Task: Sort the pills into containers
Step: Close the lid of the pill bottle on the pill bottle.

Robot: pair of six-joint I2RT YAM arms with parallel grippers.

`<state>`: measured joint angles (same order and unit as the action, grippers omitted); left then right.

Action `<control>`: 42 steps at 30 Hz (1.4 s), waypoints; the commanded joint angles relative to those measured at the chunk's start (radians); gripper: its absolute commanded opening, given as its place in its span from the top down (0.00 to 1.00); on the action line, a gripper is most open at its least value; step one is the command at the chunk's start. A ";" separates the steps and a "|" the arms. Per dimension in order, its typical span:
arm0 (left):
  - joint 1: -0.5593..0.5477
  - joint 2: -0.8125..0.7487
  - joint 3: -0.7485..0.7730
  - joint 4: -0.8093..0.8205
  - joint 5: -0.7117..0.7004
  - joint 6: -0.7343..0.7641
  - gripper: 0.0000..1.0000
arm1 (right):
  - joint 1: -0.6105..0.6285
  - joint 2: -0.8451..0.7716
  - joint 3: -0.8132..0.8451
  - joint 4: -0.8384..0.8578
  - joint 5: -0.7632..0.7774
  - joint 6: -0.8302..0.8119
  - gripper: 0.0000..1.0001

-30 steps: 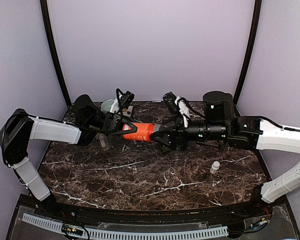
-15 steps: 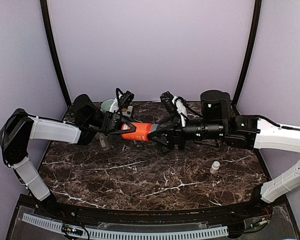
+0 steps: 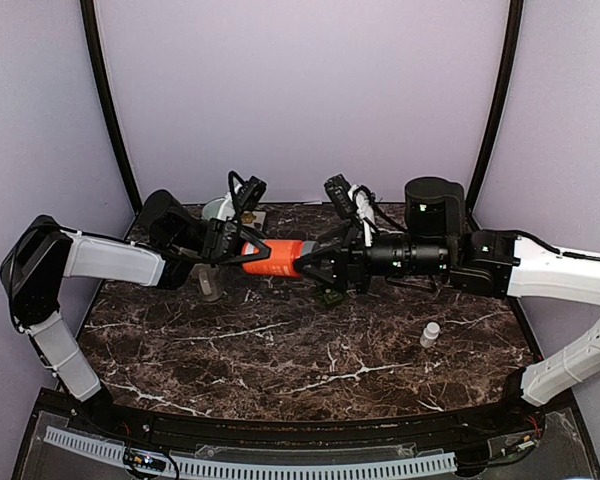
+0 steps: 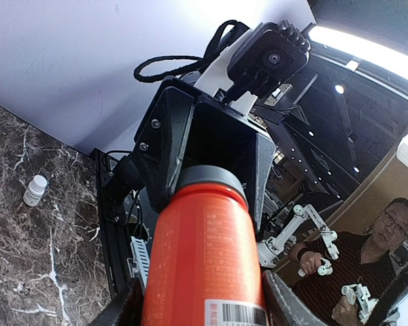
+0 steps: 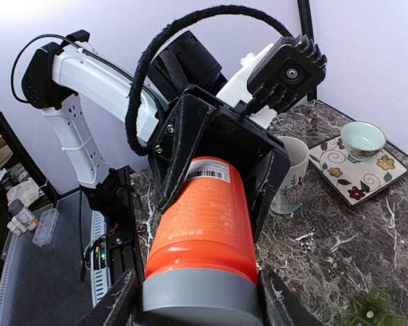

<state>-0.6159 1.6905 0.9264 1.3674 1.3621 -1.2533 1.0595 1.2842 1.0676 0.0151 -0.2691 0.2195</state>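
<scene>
- One orange bottle (image 3: 276, 259), lying level in the air above the bench (image 3: 280, 370) and carried at both ends. Its grey cap (image 5: 200, 297) is at the right end and its barcode label at the left end.
- One left tool (image 3: 242, 254), clamped round the label end of the orange bottle, a finger on either side.
- One right tool (image 3: 315, 267), clamped round the cap end of the orange bottle, facing the left tool.
- One small white vial (image 3: 430, 333), upright on the bench, well apart from the orange bottle, to its right and nearer the arm bases.
- One mug (image 5: 290, 175), standing on the bench near the orange bottle's label end.
- One patterned square plate (image 5: 340, 178), behind the orange bottle's label end, bearing one small bowl (image 5: 362, 138).
- Several green moulded pieces (image 5: 374, 305), on the bench under the orange bottle's cap end, cut off by the frame edge; kind cannot be told.
</scene>
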 commanded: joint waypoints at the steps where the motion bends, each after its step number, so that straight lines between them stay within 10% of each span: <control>1: -0.040 -0.041 0.047 -0.014 -0.008 0.082 1.00 | 0.002 0.046 0.033 0.018 -0.006 0.033 0.80; 11: -0.085 -0.168 0.101 -0.647 -0.067 0.595 1.00 | -0.009 0.071 0.050 0.050 -0.025 0.125 0.81; 42: -0.105 -0.317 0.118 -0.951 -0.303 0.983 1.00 | -0.098 0.195 0.122 0.197 -0.232 0.677 0.85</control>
<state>-0.6250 1.3960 0.9829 0.3702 1.1221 -0.3569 0.9329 1.3983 1.1461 0.0257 -0.5106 0.7616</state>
